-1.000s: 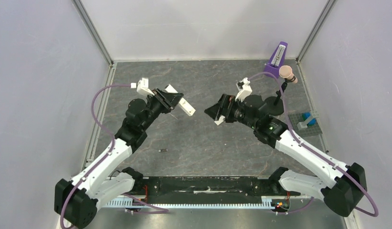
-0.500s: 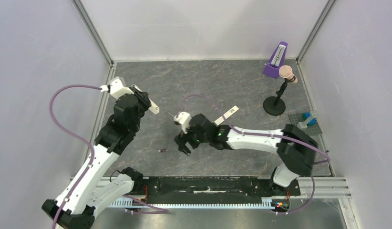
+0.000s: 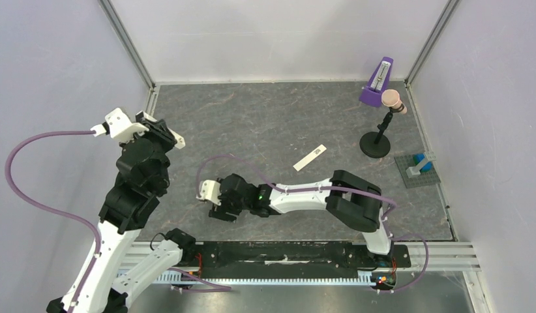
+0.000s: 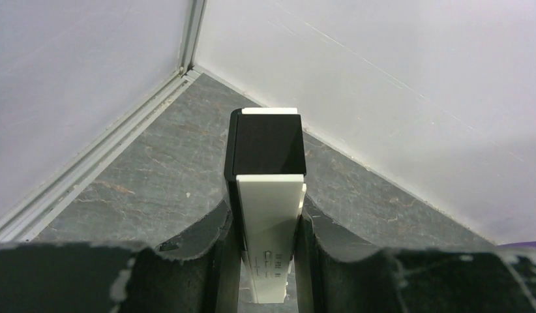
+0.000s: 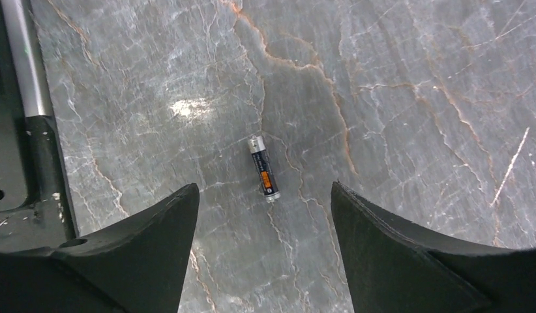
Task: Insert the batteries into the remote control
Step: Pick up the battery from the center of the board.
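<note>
My left gripper [image 4: 268,208] is shut on the white remote control [image 4: 270,225], holding it up near the left wall, and its black end [image 4: 268,147] faces the camera. From above, the remote control [image 3: 175,140] pokes out past the left gripper [image 3: 162,135]. A small dark battery [image 5: 263,167] with an orange band lies on the grey floor. My right gripper [image 5: 263,187] hangs open right over it, one finger on each side and neither touching. In the top view the right gripper [image 3: 221,210] hides that battery.
The thin white cover strip [image 3: 310,157] lies mid-table. A purple metronome [image 3: 377,83] stands at the back right beside a black stand [image 3: 375,143]. A grey plate with a blue piece [image 3: 418,167] sits by the right wall. A metal rail [image 5: 21,59] runs along the near edge.
The right arm swung from mid-table across to the front centre-left and came down over the battery, its jaws narrowing a little. The left arm drew the remote back toward the left wall.
</note>
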Robot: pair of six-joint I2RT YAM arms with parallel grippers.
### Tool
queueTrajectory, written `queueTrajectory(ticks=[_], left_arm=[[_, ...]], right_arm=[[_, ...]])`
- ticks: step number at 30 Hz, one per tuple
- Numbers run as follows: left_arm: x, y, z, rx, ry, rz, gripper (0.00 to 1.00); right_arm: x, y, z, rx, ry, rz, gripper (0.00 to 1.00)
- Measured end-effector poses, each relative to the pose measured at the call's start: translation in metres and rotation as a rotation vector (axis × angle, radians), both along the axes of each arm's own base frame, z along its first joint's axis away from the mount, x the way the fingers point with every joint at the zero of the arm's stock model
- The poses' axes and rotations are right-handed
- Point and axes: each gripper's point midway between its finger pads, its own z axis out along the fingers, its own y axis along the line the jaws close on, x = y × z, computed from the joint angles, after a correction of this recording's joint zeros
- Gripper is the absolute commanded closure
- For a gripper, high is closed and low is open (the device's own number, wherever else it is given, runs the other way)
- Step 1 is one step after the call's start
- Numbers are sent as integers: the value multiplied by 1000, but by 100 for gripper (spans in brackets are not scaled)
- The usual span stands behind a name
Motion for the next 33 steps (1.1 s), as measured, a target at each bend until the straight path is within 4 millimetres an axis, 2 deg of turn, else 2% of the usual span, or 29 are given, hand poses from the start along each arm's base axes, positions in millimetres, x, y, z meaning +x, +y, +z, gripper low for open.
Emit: queueTrajectory(ticks=[6,12,16,22,31,33], left_arm=[[-2,2,-3,22,22,4,98],[-4,3,-9,34,46,3,98],[-6,4,-8,33,43,3,98],[-8,5,-6,29,36,3,98],[-8,5,-7,29,37,3,98],[-8,5,-7,29,37,2,98]], right_arm=[[0,8,-20,-43,-24,6,33],[12,26,-24,-47,-38,-20,44],[17,30,-29,-74,-20,-42,44],[19,21,-35,-113,7,-61,41],[17,19,-38,-122,37,-50,74],[18,18,-38,-125,33,-52,78]])
